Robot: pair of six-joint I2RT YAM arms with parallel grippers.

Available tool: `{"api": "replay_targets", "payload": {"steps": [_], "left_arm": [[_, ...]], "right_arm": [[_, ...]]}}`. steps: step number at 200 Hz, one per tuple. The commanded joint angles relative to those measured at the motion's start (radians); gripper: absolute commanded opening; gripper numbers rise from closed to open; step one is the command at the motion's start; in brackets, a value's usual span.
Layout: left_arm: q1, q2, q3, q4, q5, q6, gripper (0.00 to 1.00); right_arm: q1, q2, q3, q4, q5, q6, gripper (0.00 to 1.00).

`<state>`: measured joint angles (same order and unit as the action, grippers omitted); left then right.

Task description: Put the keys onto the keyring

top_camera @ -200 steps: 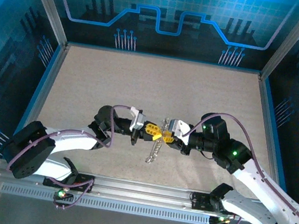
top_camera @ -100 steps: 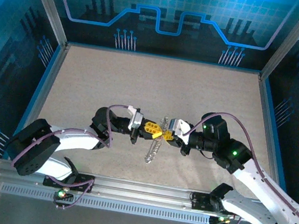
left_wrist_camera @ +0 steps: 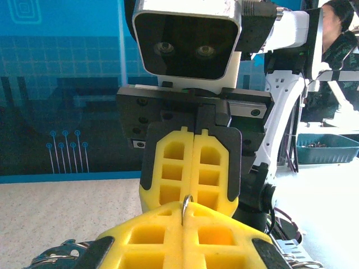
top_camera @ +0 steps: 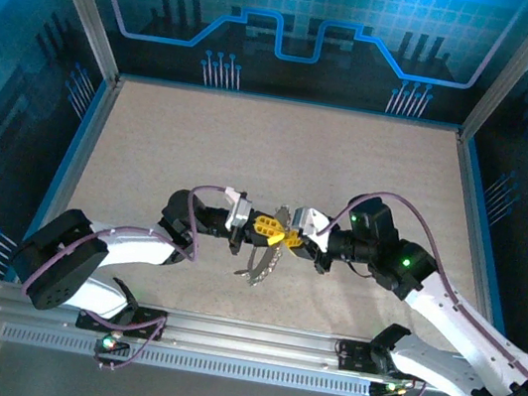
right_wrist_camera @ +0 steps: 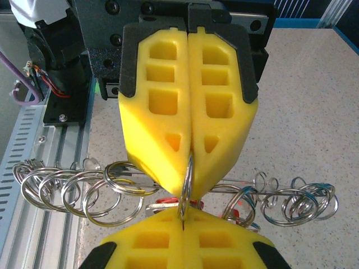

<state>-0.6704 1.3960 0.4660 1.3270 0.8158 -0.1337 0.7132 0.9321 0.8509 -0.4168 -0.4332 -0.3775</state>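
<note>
Keyring (right_wrist_camera: 187, 188) wire stands edge-on in the middle of the table (top_camera: 203, 138), pinched from both sides where the two sets of yellow fingertips meet nose to nose. On the left, the left gripper (top_camera: 269, 227) has its fingers pressed together with the thin ring caught in the seam. The left wrist view shows the top of the loop poking up between its own pads. Below the meeting point a bunch of small wire loops (top_camera: 255, 265) hangs. A second ago it dropped in a nearly straight slanted line. Now its lower end has swung leftward and it hangs as a bent, hooked shape. In the right wrist view these loops fan out to either side of the ring, and the keys (right_wrist_camera: 242, 197) show only as small red heads tucked among them, just under the fingertips. On the right, the right gripper (top_camera: 288, 237) is likewise clamped on the same ring, fingers flush together. Its wrist and forearm sit a little further left and closer to the centre than a second ago, while the left arm has barely shifted. The backdrop (top_camera: 292, 22) bears a blue gear-and-circuit graphic.
</note>
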Motion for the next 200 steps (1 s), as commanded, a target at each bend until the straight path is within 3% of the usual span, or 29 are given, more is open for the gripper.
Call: {"api": "replay_targets", "payload": {"steps": [1,18,110,200], "left_arm": [[-0.010,-0.002,0.002,0.073,-0.021,-0.012,0.00],[-0.010,-0.004,-0.002,0.072,-0.024,-0.010,0.00],[-0.007,-0.039,0.008,0.073,-0.043,-0.042,0.00],[-0.008,-0.025,0.018,0.072,-0.033,-0.050,0.00]], "right_arm": [[0.007,-0.027,0.006,0.058,-0.015,0.023,0.11],[-0.002,-0.062,-0.013,0.059,-0.005,0.027,0.15],[-0.021,-0.199,-0.090,0.113,-0.018,0.051,0.21],[-0.019,-0.118,-0.075,0.166,-0.032,0.066,0.25]]}}
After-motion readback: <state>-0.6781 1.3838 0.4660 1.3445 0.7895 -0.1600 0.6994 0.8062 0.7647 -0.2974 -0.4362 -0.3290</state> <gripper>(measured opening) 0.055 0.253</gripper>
